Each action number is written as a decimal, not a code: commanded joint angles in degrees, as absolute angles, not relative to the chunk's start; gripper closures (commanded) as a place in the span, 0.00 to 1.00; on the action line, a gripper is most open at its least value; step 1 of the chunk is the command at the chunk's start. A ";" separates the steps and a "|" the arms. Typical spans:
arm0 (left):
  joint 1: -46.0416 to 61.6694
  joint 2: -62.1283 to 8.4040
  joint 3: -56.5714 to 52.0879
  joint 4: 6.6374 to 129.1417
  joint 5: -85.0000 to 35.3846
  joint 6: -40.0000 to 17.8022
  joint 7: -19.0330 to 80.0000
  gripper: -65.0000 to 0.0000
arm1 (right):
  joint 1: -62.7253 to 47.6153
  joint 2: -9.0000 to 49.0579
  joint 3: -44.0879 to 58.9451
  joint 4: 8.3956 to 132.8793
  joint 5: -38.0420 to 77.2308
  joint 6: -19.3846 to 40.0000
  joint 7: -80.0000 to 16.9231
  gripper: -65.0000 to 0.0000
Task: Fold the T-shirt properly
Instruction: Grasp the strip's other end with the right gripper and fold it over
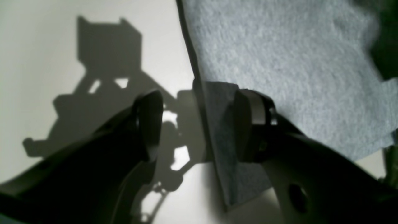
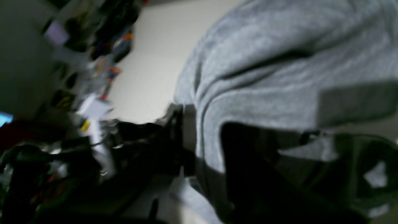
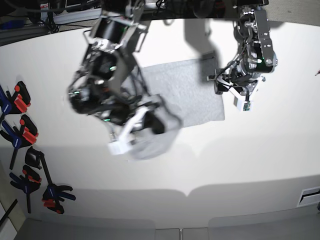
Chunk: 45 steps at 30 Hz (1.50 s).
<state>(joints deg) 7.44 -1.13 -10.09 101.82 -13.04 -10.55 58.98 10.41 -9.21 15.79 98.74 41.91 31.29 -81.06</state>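
My left gripper (image 1: 199, 124): jaws apart, straddling an edge of the T-shirt (image 3: 187, 92). My right gripper (image 2: 202, 137): clamped on a bunched fold, lifted. The shirt lies partly flat on the white table (image 3: 250, 160).

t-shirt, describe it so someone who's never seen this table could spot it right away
Look at the big white table in the base view. Near its far middle, between the two arms, lies the T-shirt, a light heather-grey cloth, flat on one side and bunched up where the right gripper lifts it. It is the only fabric there; the clamps at the edge are small, black, red and blue.
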 commanded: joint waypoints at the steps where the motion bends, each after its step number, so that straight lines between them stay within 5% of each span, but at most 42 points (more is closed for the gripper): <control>1: 6.81 -1.13 -10.04 102.67 -13.52 -10.48 58.24 0.48 | 11.27 -9.00 14.11 99.85 43.22 31.73 -79.22 1.00; 17: 6.87 -3.86 -15.09 119.07 -13.50 -10.46 56.29 0.48 | 5.85 -9.00 -2.92 99.85 32.93 29.54 -67.53 1.00; 22: 7.70 -3.86 -18.06 119.07 -12.84 -10.48 56.99 0.48 | 5.85 -9.00 -7.51 99.85 33.26 29.54 -67.31 0.58; 32: 8.93 -4.27 -24.53 119.09 -12.03 -10.46 57.45 0.48 | 6.07 -9.00 -13.67 99.85 45.74 34.79 -68.34 0.55; 45: 11.27 -7.03 -24.71 119.09 -13.15 -10.48 58.22 0.48 | 8.38 -9.00 2.17 101.51 8.91 26.50 -62.78 0.55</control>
